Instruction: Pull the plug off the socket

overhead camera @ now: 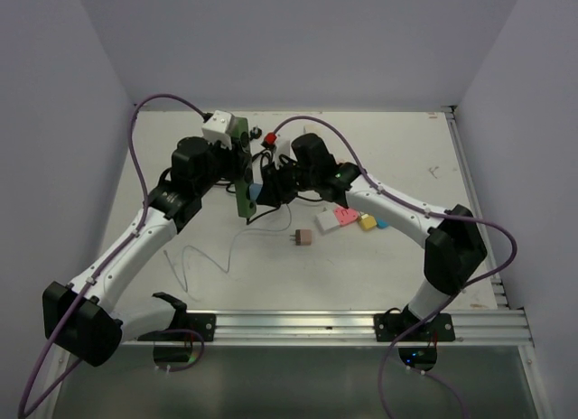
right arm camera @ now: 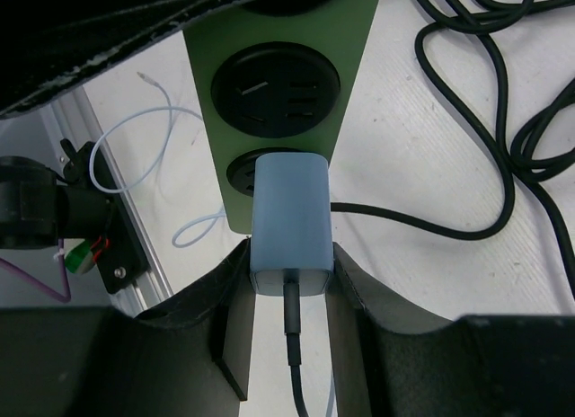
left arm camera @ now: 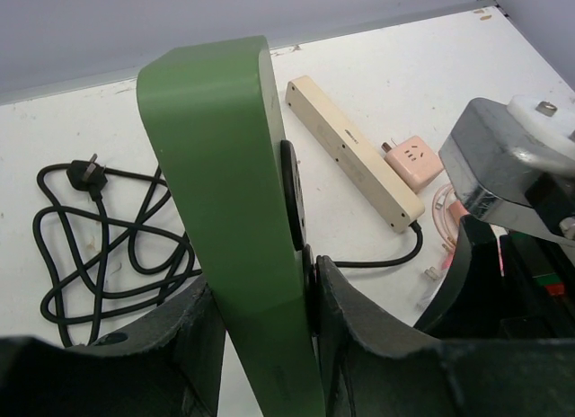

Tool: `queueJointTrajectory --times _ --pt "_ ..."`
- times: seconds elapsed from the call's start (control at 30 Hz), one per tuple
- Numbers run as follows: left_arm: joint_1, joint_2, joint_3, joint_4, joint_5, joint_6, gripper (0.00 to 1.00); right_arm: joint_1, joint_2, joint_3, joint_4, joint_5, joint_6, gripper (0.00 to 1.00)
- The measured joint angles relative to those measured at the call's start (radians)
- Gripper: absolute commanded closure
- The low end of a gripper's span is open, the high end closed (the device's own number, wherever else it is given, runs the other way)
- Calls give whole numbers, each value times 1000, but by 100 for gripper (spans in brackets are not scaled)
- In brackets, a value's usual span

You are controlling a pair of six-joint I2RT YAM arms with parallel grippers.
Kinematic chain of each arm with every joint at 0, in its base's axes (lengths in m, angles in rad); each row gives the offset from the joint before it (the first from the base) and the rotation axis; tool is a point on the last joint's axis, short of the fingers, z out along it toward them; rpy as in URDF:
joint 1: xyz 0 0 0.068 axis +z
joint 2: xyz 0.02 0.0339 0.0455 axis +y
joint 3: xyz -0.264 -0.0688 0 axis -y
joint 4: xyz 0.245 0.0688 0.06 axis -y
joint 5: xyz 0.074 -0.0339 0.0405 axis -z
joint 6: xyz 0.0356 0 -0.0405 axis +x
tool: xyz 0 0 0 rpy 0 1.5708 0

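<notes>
The socket [left arm camera: 225,210] is a long dark green power strip, held up off the table and standing on edge. My left gripper [left arm camera: 265,318] is shut on it, one finger on its back and the other against its outlet face. A light blue plug [right arm camera: 289,224] with a dark cable sits in the end outlet of the socket [right arm camera: 278,75]. My right gripper [right arm camera: 289,273] is shut on the plug, its fingers pressing both sides. From above, the socket [overhead camera: 242,191] hangs between the two grippers with the plug [overhead camera: 256,193] on its right face.
A beige power strip [left arm camera: 355,152] and a pink adapter [left arm camera: 415,161] lie on the table. The socket's black cord [left arm camera: 99,246] lies coiled there. A thin white cable [overhead camera: 203,256], a pink plug [overhead camera: 302,240] and small coloured adapters [overhead camera: 348,218] lie near the middle.
</notes>
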State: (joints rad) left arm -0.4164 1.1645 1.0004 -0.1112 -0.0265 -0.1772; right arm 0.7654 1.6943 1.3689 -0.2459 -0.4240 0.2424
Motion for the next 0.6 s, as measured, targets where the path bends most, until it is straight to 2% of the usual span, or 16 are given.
queueJointTrajectory --times 0.6 --pt "-31 19 47 -10 -24 -15 100 -26 -123 -52 -49 11 -54 100"
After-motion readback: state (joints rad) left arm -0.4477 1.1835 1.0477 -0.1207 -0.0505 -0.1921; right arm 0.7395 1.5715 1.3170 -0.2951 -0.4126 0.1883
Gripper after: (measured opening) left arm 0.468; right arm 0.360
